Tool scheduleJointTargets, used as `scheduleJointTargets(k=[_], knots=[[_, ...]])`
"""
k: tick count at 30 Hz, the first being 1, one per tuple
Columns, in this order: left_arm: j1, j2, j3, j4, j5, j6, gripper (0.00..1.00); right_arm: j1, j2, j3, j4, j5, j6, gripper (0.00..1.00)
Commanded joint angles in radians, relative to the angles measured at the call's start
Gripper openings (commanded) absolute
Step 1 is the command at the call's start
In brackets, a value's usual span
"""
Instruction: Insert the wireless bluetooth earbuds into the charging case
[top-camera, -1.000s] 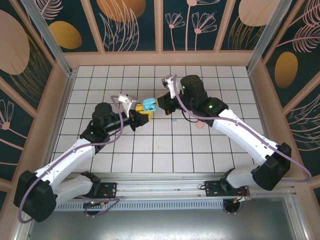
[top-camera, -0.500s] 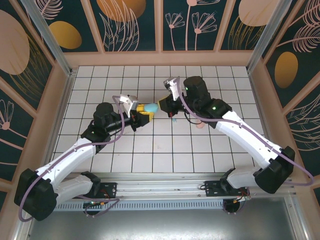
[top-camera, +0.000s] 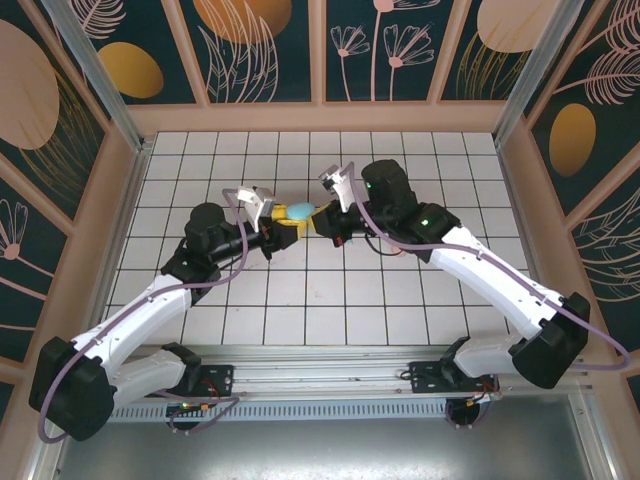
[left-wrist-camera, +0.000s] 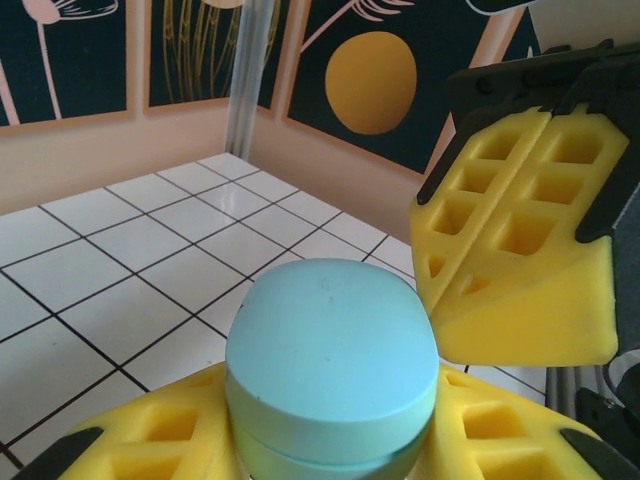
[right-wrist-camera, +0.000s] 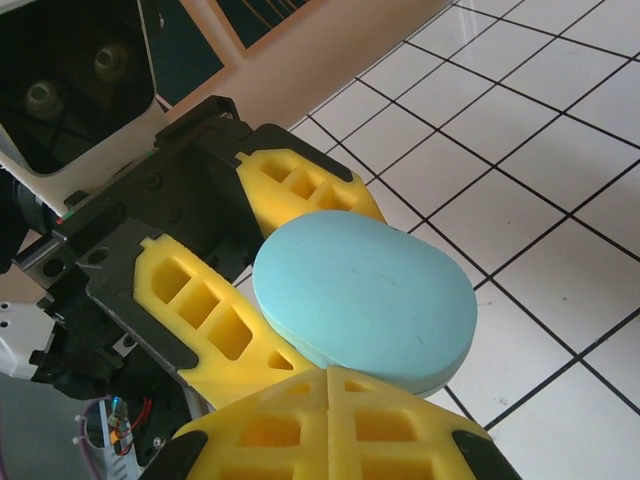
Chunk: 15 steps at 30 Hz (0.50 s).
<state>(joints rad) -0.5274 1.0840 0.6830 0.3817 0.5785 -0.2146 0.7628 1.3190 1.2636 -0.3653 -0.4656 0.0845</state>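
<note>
**A:** Where is the charging case?

**B:** The teal oval plastic charging case (left-wrist-camera: 330, 345), lid closed, sits between the yellow fingers of the left pincer (top-camera: 288, 218). That pincer is narrowed onto the case's sides, around the middle of the white tiled counter (top-camera: 300, 300).

**A:** And the right pincer (right-wrist-camera: 335, 425)?

**B:** Its two yellow fingers are pressed together with nothing between them. Their joined tips sit at the case's rim, facing the left pincer. Whether they touch it, I cannot tell.

**A:** The arms?

**B:** Both white arms (top-camera: 150, 310) reach inward and meet there.
</note>
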Motion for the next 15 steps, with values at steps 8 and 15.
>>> scheduleJointTargets(k=[8,15], knots=[[-0.014,-0.015,0.019,0.069,0.075,0.011,0.0,-0.034,0.078,0.127,-0.005,0.034,-0.029,0.0],[-0.013,-0.005,0.021,0.081,0.081,0.013,0.0,-0.053,0.127,0.152,-0.013,0.003,-0.032,0.0]])
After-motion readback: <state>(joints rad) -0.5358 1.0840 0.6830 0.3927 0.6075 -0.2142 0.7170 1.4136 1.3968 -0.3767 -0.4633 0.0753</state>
